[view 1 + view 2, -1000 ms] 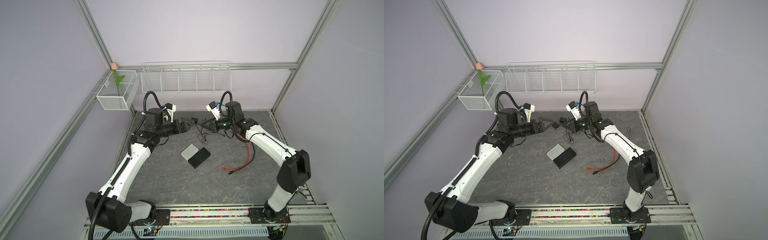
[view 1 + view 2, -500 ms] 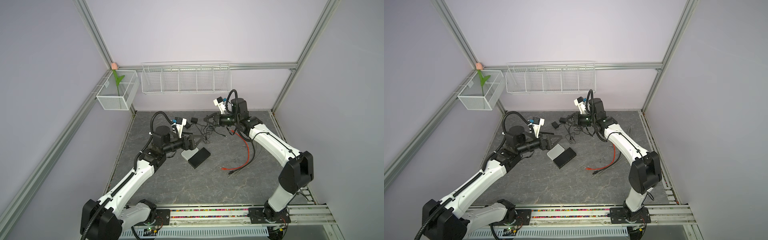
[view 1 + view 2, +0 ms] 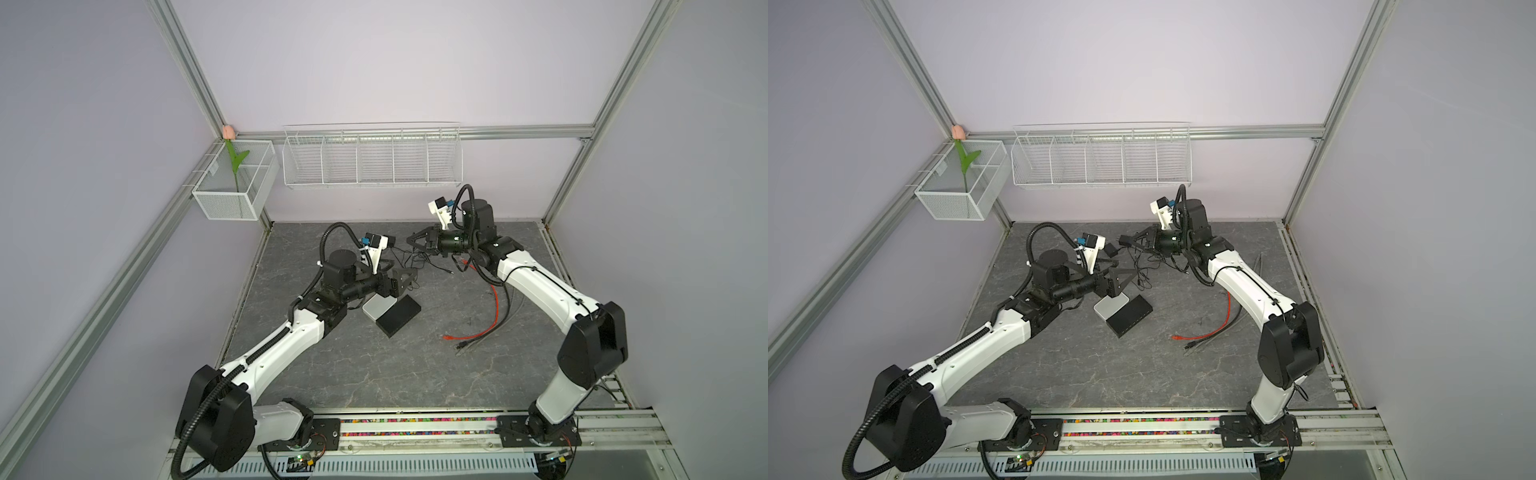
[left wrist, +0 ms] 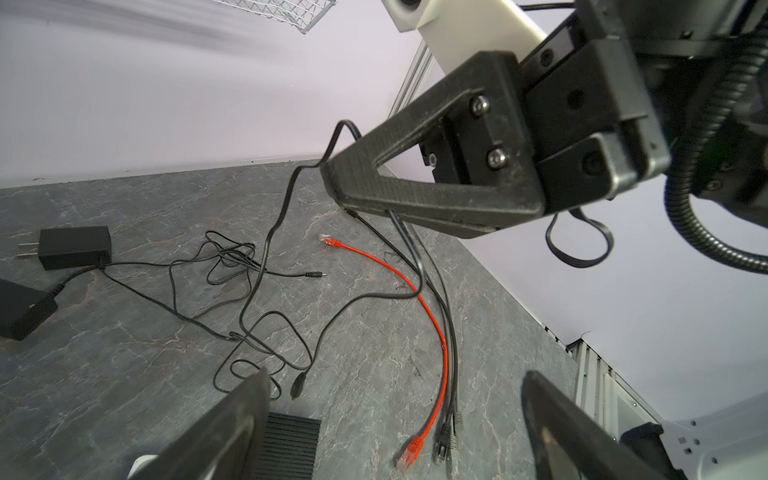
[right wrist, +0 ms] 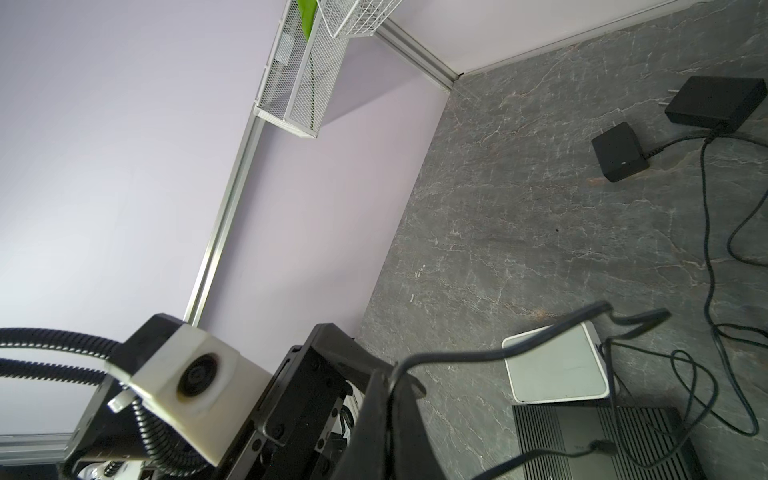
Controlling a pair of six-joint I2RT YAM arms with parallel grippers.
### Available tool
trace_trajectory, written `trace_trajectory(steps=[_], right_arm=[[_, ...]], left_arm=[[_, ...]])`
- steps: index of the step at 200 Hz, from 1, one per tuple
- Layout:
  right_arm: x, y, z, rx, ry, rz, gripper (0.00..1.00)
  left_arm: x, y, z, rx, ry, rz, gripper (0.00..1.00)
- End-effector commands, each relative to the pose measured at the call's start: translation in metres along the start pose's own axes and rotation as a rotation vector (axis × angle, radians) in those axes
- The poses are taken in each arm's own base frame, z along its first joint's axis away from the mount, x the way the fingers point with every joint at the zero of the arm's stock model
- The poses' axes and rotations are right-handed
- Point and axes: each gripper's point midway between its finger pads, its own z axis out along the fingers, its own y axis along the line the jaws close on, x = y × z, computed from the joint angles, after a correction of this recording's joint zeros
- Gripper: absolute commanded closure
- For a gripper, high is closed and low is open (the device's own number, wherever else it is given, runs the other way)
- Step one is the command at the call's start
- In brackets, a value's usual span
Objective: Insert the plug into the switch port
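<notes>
The black ribbed switch (image 3: 399, 316) (image 3: 1128, 316) lies mid-table against a white box (image 3: 375, 308). My left gripper (image 3: 409, 282) (image 4: 395, 419) hovers open just above them, nothing between its fingers (image 4: 232, 428). My right gripper (image 3: 410, 241) (image 5: 390, 419) hangs above the back of the table, shut on a thin black cable (image 4: 286, 199) that droops into a tangle. A small black plug (image 4: 297, 384) lies by the switch's corner (image 4: 286, 444). A thinner barrel plug (image 4: 309, 274) lies farther off. Which plug ends the held cable I cannot tell.
Two black power adapters (image 5: 619, 151) (image 5: 717, 102) sit at the back of the grey table (image 3: 374, 374). A red network cable (image 3: 490, 316) and dark ones (image 4: 444, 440) trail on the right. A wire basket (image 3: 370, 158) and a mesh box (image 3: 232, 187) hang on the walls.
My left gripper has drawn away from the right one and come forward and down over the white box and switch. The right gripper has pulled back a little with the cable.
</notes>
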Motion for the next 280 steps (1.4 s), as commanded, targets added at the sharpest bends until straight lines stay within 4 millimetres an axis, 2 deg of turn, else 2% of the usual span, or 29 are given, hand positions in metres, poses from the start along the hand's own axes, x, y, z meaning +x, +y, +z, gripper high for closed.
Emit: trace_trajectory(steps=[1, 40, 66, 101, 138, 146, 152, 190, 196, 205, 207, 209, 210, 220, 233, 241, 256, 280], right_arm=[[0.0, 0.03, -0.015, -0.062, -0.024, -0.011, 0.93], [0.003, 0.04, -0.016, -0.095, -0.018, -0.015, 0.93], [0.004, 0.046, -0.016, -0.112, -0.016, -0.024, 0.93], [0.003, 0.049, -0.02, -0.107, -0.027, -0.038, 0.93], [-0.001, 0.047, -0.022, -0.098, -0.03, -0.043, 0.93], [-0.002, 0.046, -0.024, -0.083, -0.033, -0.049, 0.94], [-0.004, 0.044, -0.025, -0.072, -0.036, -0.055, 0.93], [-0.001, 0.036, -0.03, -0.024, -0.034, -0.117, 0.93], [0.0, 0.034, -0.03, -0.017, -0.028, -0.123, 0.9], [0.005, 0.031, -0.033, -0.004, -0.015, -0.136, 0.74], [0.008, 0.03, -0.034, -0.001, -0.01, -0.143, 0.68], [0.008, 0.03, -0.034, 0.0, -0.01, -0.147, 0.67], [0.01, 0.03, -0.035, 0.004, -0.009, -0.156, 0.61], [0.016, 0.026, -0.043, 0.034, -0.018, -0.201, 0.4], [0.025, 0.021, -0.06, 0.1, -0.05, -0.281, 0.24], [0.033, 0.019, -0.07, 0.145, -0.062, -0.341, 0.19], [0.055, 0.018, -0.089, 0.174, -0.069, -0.451, 0.15], [0.091, -0.003, -0.099, 0.211, -0.054, -0.545, 0.16]], left_arm=[[-0.023, -0.003, 0.008, 0.003, -0.072, 0.059, 0.08], [-0.017, 0.0, 0.028, -0.002, -0.048, 0.078, 0.12], [-0.013, 0.002, 0.039, 0.006, -0.029, 0.071, 0.23], [-0.009, -0.006, 0.044, 0.038, -0.013, 0.067, 0.53], [0.001, -0.01, 0.045, 0.068, 0.023, 0.053, 0.77], [0.003, -0.011, 0.044, 0.072, 0.037, 0.049, 0.86], [0.005, -0.011, 0.044, 0.07, 0.052, 0.043, 1.0], [0.009, -0.013, 0.041, 0.064, 0.098, 0.018, 1.0], [0.009, -0.013, 0.041, 0.066, 0.103, 0.017, 1.0], [0.01, -0.014, 0.04, 0.064, 0.116, 0.007, 1.0], [0.01, -0.014, 0.04, 0.064, 0.119, 0.003, 1.0], [0.011, -0.014, 0.041, 0.065, 0.124, 0.0, 1.0], [0.011, -0.014, 0.041, 0.064, 0.127, -0.002, 1.0], [0.014, -0.016, 0.042, 0.074, 0.158, -0.018, 1.0], [0.018, -0.017, 0.044, 0.088, 0.2, -0.04, 1.0], [0.02, -0.017, 0.046, 0.091, 0.22, -0.052, 1.0], [0.022, -0.015, 0.048, 0.088, 0.247, -0.075, 1.0], [0.013, -0.02, 0.048, 0.117, 0.238, -0.1, 1.0]])
